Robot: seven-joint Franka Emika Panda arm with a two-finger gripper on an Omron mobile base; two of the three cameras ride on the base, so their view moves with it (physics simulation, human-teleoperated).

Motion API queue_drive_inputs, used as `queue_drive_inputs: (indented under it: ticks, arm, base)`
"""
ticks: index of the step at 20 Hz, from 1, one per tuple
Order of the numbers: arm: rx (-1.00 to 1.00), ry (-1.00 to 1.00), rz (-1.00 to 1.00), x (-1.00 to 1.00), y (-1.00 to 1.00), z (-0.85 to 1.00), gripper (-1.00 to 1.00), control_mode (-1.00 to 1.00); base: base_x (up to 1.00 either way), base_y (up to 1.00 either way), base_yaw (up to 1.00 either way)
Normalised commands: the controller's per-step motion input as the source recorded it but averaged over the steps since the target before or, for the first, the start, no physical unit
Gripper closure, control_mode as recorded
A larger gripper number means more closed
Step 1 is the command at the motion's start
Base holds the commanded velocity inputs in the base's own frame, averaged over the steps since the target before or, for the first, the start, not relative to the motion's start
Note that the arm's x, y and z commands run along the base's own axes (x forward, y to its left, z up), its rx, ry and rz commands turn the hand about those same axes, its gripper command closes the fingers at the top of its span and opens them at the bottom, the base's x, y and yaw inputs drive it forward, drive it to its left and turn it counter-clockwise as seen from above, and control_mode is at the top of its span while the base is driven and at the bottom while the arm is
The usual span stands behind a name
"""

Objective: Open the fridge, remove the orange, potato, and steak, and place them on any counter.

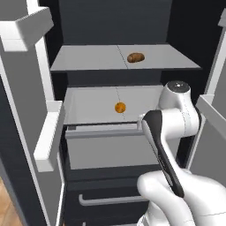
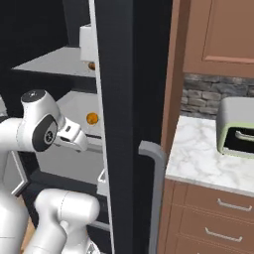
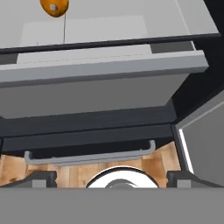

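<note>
No writing or brand mark can be read on anything here. The fridge [image 1: 110, 26] stands with both upper doors swung wide; its outer shell is smooth black, its inside flat light grey, all in straight-edged panels. The potato [image 1: 136, 57], a dull brown oval lump, lies on the upper shelf [image 1: 88, 59], right of the seam down the shelf's middle and about midway between front and back. The orange [image 1: 120, 107], a small bright ball, sits on the shelf below, just at that shelf's centre seam and about midway between front and back; in the hand view it shows at the top left [image 3: 54, 6]. The steak cannot be made out in these pictures.

Under the orange's shelf a light grey drawer front [image 3: 100, 87] juts forward, and lower still a black drawer carries a rounded grey bar handle [image 3: 89, 155]. Wood-plank floor [image 3: 162, 164] shows beneath it.

The claw [image 3: 112, 179] is open, its two dark tips far apart at the bottom corners of the hand view, holding nothing, aimed at the lower drawers.

In the right base view the open black door [image 2: 129, 99] with its grey handle [image 2: 156, 188] stands between the arm and the bench [image 2: 198, 158], a white marble slab with grey veining. A toaster [image 2: 237, 129], pale and rounded, sits near the bench's back right, against a rough stone backsplash [image 2: 198, 99] and brown wooden cabinets [image 2: 223, 34].
</note>
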Motion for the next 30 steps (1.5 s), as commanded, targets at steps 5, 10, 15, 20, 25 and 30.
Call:
queue_drive_inputs:
  ticks: [5,10,15,20,25,30]
  arm:
    - [0.0,0.0,0.0,0.0,0.0,0.0,-1.0,1.0]
    - [0.0,0.0,0.0,0.0,0.0,0.0,-1.0,1.0]
    - [0.0,0.0,0.0,0.03,0.06,0.0,-1.0,-1.0]
    - [-0.04,-0.07,0.02,0.22,0.08,0.31,-1.0,-1.0]
    - [-0.12,-0.13,-0.01,0.23,0.03,0.75,-1.0,-1.0]
    - [-0.17,-0.08,-0.05,0.49,0.02,0.84,-1.0,-1.0]
  base:
    - [0.9,0.18,-0.24]
    - [0.96,0.16,-0.09]
    - [0.23,0.16,0.06]
    - [0.0,0.0,0.0]
    - [0.0,0.0,0.0]
    - [0.0,0.0,0.0]
